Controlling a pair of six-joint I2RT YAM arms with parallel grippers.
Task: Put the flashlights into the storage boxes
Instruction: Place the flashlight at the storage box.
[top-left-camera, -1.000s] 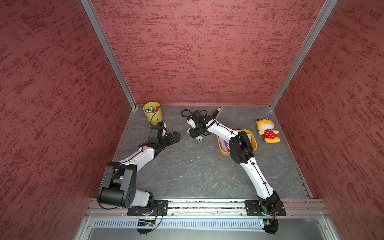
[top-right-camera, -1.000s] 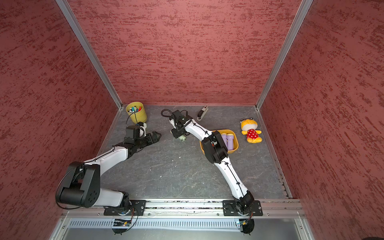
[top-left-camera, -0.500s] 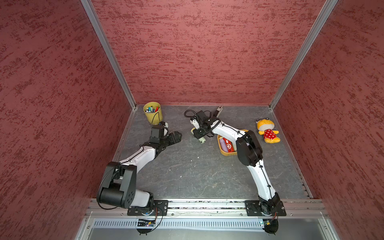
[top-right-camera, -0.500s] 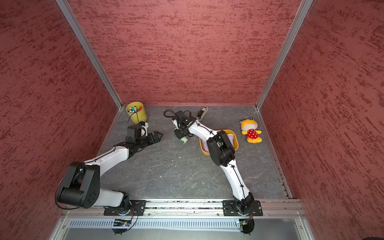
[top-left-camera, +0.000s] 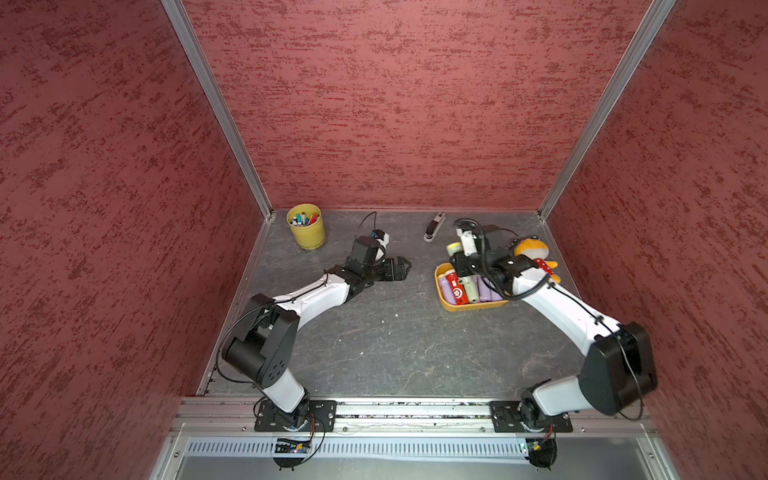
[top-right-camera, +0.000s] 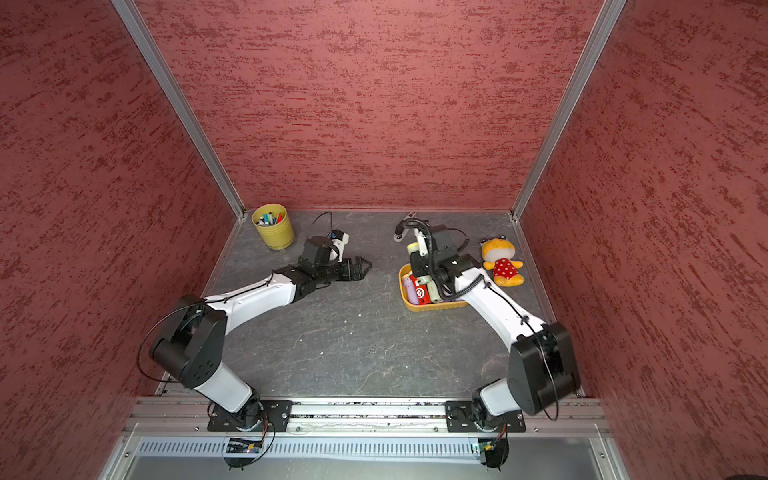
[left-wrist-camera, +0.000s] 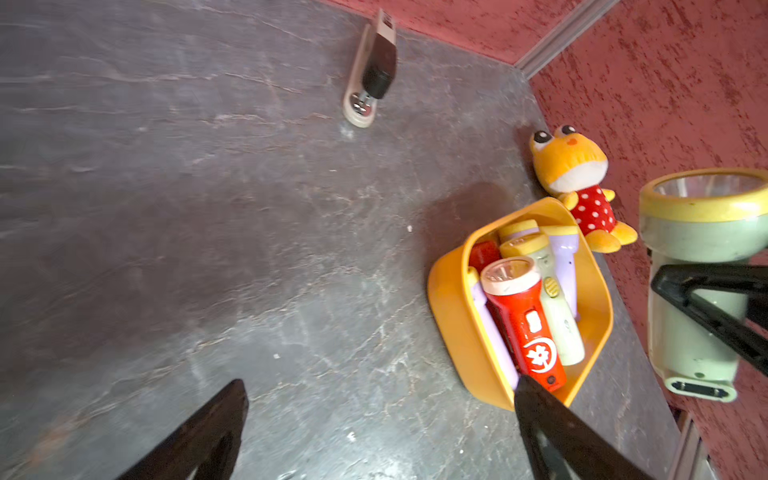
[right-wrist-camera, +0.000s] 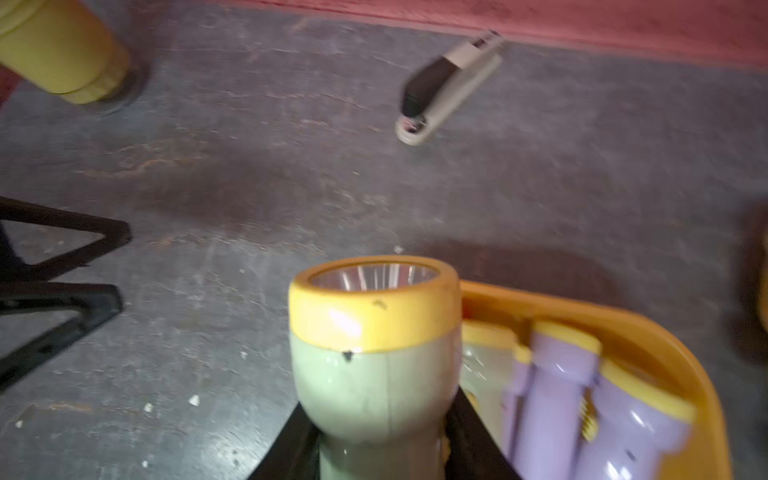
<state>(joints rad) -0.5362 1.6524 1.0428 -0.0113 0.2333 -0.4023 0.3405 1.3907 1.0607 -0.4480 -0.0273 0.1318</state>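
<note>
My right gripper (top-left-camera: 462, 266) (right-wrist-camera: 380, 432) is shut on a pale green flashlight (top-left-camera: 454, 248) (top-right-camera: 412, 248) (left-wrist-camera: 702, 249) (right-wrist-camera: 374, 365) with a yellow head. It holds it raised over the far left end of the orange storage box (top-left-camera: 469, 308) (top-right-camera: 432, 307) (left-wrist-camera: 457, 324) (right-wrist-camera: 665, 340). The head points toward the back wall. Inside the box lie a red flashlight (top-left-camera: 457, 289) (left-wrist-camera: 523, 324), a pale green one (left-wrist-camera: 557, 316) and lilac ones (top-left-camera: 484, 289) (right-wrist-camera: 552, 395). My left gripper (top-left-camera: 405, 266) (top-right-camera: 365, 264) (left-wrist-camera: 380, 392) (right-wrist-camera: 120, 268) is open and empty, low over the floor left of the box.
A yellow ribbed cup (top-left-camera: 306, 228) (top-right-camera: 274, 228) of pens stands in the back left corner. A grey-black stapler (top-left-camera: 434, 226) (left-wrist-camera: 370, 79) (right-wrist-camera: 449, 87) lies near the back wall. An orange plush toy (top-left-camera: 536, 253) (top-right-camera: 500, 262) (left-wrist-camera: 573, 174) sits right of the box. Red walls enclose three sides.
My right arm has swung rightward, carrying the pale green flashlight from mid-floor to above the box's end. The left arm has also moved rightward.
</note>
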